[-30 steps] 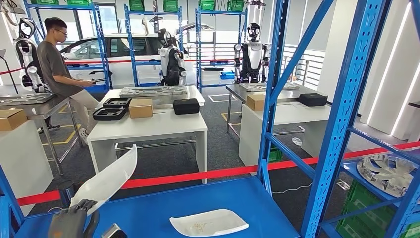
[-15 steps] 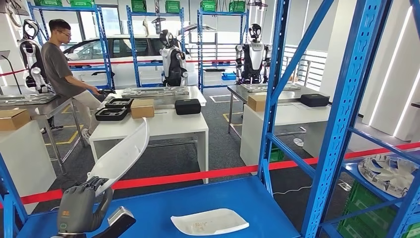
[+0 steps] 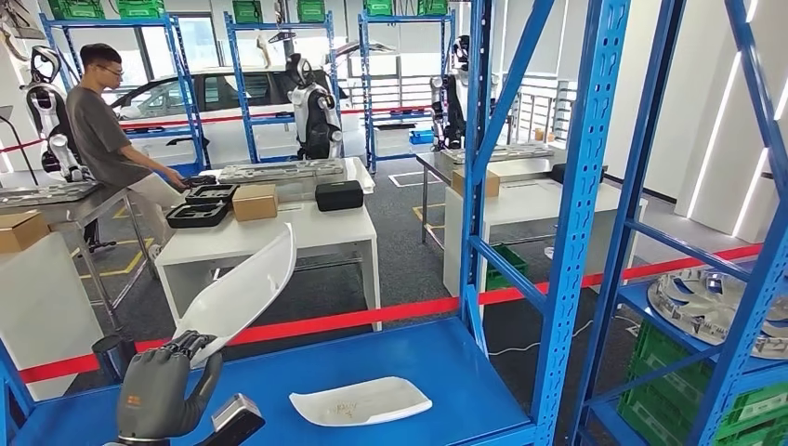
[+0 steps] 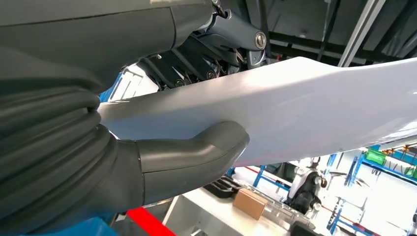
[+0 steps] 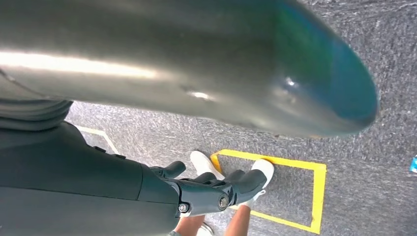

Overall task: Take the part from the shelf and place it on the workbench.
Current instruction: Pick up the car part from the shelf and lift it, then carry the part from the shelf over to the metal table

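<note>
My left hand (image 3: pixel 158 390) grips the lower end of a long curved white part (image 3: pixel 243 290), which stands up tilted over the left of the blue shelf (image 3: pixel 437 358). In the left wrist view the thumb (image 4: pixel 196 152) presses on the white part (image 4: pixel 305 108). A second flat white part (image 3: pixel 361 400) lies on the shelf to the right of my hand. My right hand (image 5: pixel 211 189) hangs over grey floor, its fingers loosely apart with nothing in them.
Blue shelf uprights (image 3: pixel 581 223) stand close on the right. Red tape (image 3: pixel 372 318) runs across beyond the shelf. A white workbench (image 3: pixel 279 237) behind it carries black cases and a cardboard box. A person (image 3: pixel 102 130) sits at back left. A silver wheel cover (image 3: pixel 711 302) lies on the right-hand shelf.
My left hand has risen with the white part. The whole picture has since shifted left, so the camera has turned right.
</note>
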Motion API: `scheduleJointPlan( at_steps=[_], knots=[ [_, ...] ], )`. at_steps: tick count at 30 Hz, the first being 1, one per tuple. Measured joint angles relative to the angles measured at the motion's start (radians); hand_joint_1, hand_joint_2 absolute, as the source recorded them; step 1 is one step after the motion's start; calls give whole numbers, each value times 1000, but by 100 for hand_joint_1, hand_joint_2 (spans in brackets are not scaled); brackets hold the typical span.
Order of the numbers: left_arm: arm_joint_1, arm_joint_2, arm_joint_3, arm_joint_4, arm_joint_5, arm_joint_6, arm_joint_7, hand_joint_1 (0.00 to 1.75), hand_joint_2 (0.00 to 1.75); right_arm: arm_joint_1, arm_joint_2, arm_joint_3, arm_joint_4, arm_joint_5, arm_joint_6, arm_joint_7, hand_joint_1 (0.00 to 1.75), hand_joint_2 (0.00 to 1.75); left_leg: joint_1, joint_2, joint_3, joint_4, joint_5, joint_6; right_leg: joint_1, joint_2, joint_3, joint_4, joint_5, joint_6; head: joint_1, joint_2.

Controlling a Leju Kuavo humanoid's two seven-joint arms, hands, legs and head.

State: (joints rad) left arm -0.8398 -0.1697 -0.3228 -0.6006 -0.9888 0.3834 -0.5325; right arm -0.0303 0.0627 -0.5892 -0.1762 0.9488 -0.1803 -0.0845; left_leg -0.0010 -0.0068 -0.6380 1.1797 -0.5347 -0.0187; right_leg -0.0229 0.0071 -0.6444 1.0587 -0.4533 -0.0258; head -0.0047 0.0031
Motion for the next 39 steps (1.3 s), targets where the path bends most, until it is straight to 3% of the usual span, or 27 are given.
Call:
scheduleJointPlan(
  at_steps=[2, 3, 6, 8, 11, 12, 13, 15, 17, 18, 21, 23, 26, 27, 28, 29, 32, 33, 34, 37, 39],
  knots=[
    [-6, -1, -8, -4, 3, 0, 0, 175, 175, -1, 2, -8, 0, -5, -2, -6, 0, 0, -11, 2, 79, -115, 23, 17, 0, -1, -6, -3, 12, 8, 1, 0],
    [-10, -1, -11, -6, 4, 0, 1, 175, 175, -2, 3, -11, 0, -7, -4, -9, 0, 0, -16, 3, 94, -142, 25, 22, -3, -1, -6, -6, 17, 14, 2, 0],
    [-18, 0, -22, -8, 5, 2, 7, 175, 175, -2, 3, -15, 0, -9, -6, -15, 0, 0, -20, 6, 91, -167, 45, 29, -7, -3, -7, -15, 31, 34, 0, 0],
    [-24, -1, -28, -9, 5, 3, 13, 175, 175, -3, 3, -17, 0, -10, -7, -19, 0, 0, -14, 10, 87, -184, 66, 40, -5, -4, -21, 16, -6, 42, 2, 0],
    [-31, -2, -33, -8, 3, -2, 28, 175, 175, -6, -1, -25, 0, -9, -10, -22, 0, 0, -12, 12, 59, -184, 91, 47, -4, -4, -80, 188, -120, 49, 5, 0],
    [-32, -1, -35, -8, 2, -4, 32, 175, 175, -6, -2, -28, 0, -9, -10, -23, 0, 0, -12, 12, 48, -181, 97, 47, -4, -4, -89, 232, -137, 51, 6, 0],
    [-32, 0, -36, -8, -1, -6, 37, 175, 175, -6, -2, -30, 0, -9, -10, -24, 0, 0, -12, 12, 35, -176, 103, 46, -4, -4, -78, 238, -135, 53, 6, 0],
    [-34, 2, -39, -8, -6, -9, 48, 175, 175, -8, -4, -33, 0, -9, -10, -24, 0, 0, -9, 13, 13, -164, 112, 40, -5, -5, -3, 144, -95, 55, 7, 0],
    [-37, 8, -41, -11, -9, -10, 59, 175, 175, -11, -4, -36, 0, -8, -10, -25, 0, 0, -9, 13, -5, -151, 119, 30, -2, -5, 69, 33, -70, 48, 8, 0],
    [-38, 12, -42, -12, -10, -9, 62, 175, 175, -12, -4, -37, 0, -8, -10, -24, 0, 0, -10, 12, -10, -145, 122, 25, 0, -3, 83, 6, -68, 42, 8, 0],
    [-39, 26, -43, -13, -15, -6, 73, 175, 175, -11, -3, -39, 0, -8, -10, -21, 0, 0, -12, 11, -20, -140, 134, 8, 0, -1, 72, -3, -59, 18, 6, 0],
    [-40, 40, -43, -11, -22, 1, 82, 175, 175, -10, -1, -40, 0, -7, -10, -18, 0, 0, -10, 10, -39, -110, 101, -5, -3, -2, 58, -5, -43, 2, 4, 0],
    [-41, 57, -43, -6, -28, 6, 86, 175, 175, -9, 0, -47, 0, -7, -10, -16, 0, 0, -3, 9, -94, 62, -24, -21, -3, -3, 27, -6, -16, -6, 1, 0],
    [-40, 61, -43, -3, -29, 6, 87, 175, 175, -9, 0, -50, 0, -7, -10, -16, 0, 0, -2, 9, -103, 113, -47, -23, -3, -3, 15, -6, -7, -6, 0, 0],
    [-40, 63, -43, -1, -29, 6, 88, 175, 175, -9, 0, -52, 0, -7, -10, -16, 0, 0, -2, 9, -97, 134, -51, -23, -2, -3, 4, -6, 1, -5, 0, 0],
    [-40, 66, -43, 1, -29, 7, 91, 175, 175, -9, 0, -54, 0, -6, -10, -15, 0, 0, -2, 9, -72, 116, -38, -20, -1, -3, -6, -5, 10, -4, 0, 0],
    [-44, 80, -43, 5, -29, 11, 98, 175, 175, -9, 1, -58, 0, -4, -8, -9, 0, 0, -8, 7, 71, -79, 7, -1, 0, -3, -26, -7, 33, 2, 0, 0],
    [-45, 88, -43, 6, -29, 14, 98, 175, 175, -9, 2, -60, 0, -4, -7, -6, 0, 0, -12, 6, 100, -127, 10, 4, -1, -2, -28, -9, 40, 7, 1, 0],
    [-47, 97, -43, 8, -28, 19, 95, 175, 175, -9, 3, -61, 0, -2, -4, -4, 0, 0, -16, 6, 113, -152, 9, 8, -2, -2, -29, -12, 48, 14, 1, 0],
    [-48, 122, -43, 16, -22, 33, 80, 175, 175, -6, 5, -63, 0, 3, 2, 1, 0, 0, -17, 9, 107, -176, 32, 26, -4, -1, -32, -21, 59, 34, 1, 0],
    [-47, 131, -43, 21, -19, 36, 74, 175, 175, -4, 6, -63, 0, 4, 2, 2, 0, 0, -11, 11, 98, -191, 60, 40, -2, -2, -53, 27, 5, 41, 3, 0]
  ],
)
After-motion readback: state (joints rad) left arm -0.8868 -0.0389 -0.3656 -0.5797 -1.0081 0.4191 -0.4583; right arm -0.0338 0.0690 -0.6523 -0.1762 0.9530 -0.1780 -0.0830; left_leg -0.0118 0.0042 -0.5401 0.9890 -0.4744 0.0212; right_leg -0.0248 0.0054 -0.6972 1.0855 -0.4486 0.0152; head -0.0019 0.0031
